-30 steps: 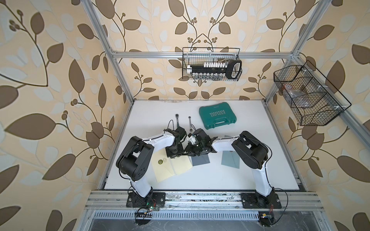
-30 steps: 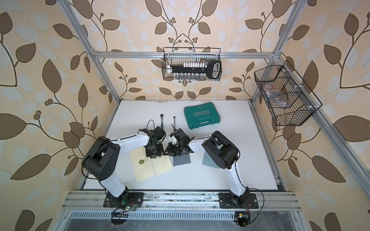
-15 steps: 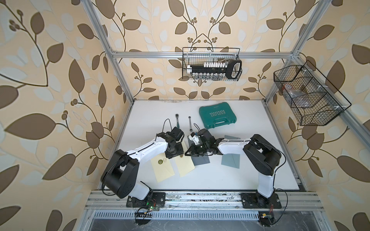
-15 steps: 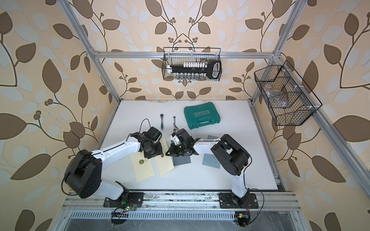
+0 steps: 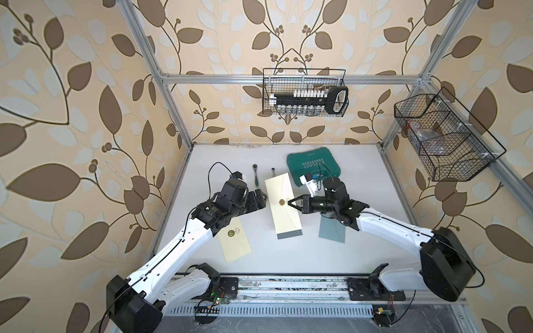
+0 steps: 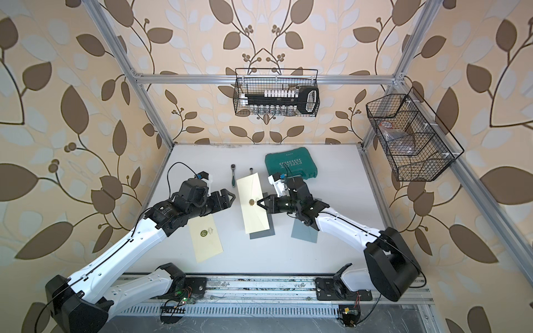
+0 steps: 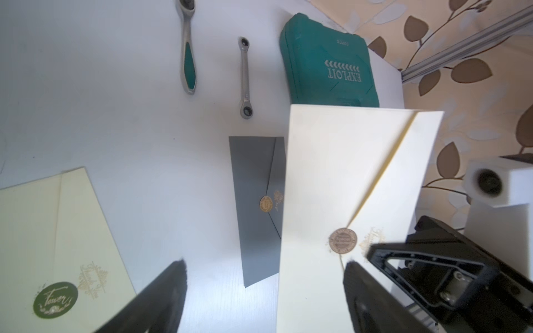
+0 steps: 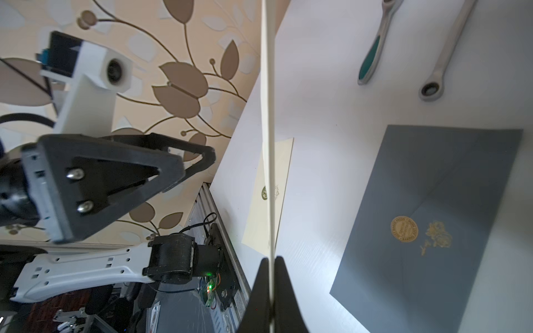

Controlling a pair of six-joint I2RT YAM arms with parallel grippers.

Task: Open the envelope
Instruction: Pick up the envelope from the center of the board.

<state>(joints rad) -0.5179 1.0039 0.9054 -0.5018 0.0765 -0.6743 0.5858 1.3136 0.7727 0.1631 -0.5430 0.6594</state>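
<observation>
Two hands | in a top view: cream envelope [image 5: 284,222] held above tabletop [image 5: 366,184] centre, right hand [image 5: 291,202] pinching its 3 o'clock edge by the seal [image 5: 282,202]; left hand [image 5: 262,198] spread wide, clear at 9 o'clock | left wrist: flap [image 7: 401,178] sealed | right wrist: edge-on, thin; likely light and bendy, so take the flap edge beside the seal

Cream envelope [image 5: 284,214] with bronze seal [image 5: 282,203], near the teal case [image 5: 313,167]; slate-grey envelope [image 7: 256,178], gold seal [image 7: 266,204]; pale-yellow envelope [image 5: 235,245], dark-green sticker [image 5: 231,233]; beige wallpaper [image 5: 86,86], brown leaves.

"EXPLOIT" on the green tool case [image 7: 323,57]; "Fower" on the green round sticker [image 7: 54,299] of a flat cream envelope [image 7: 31,230].
</observation>
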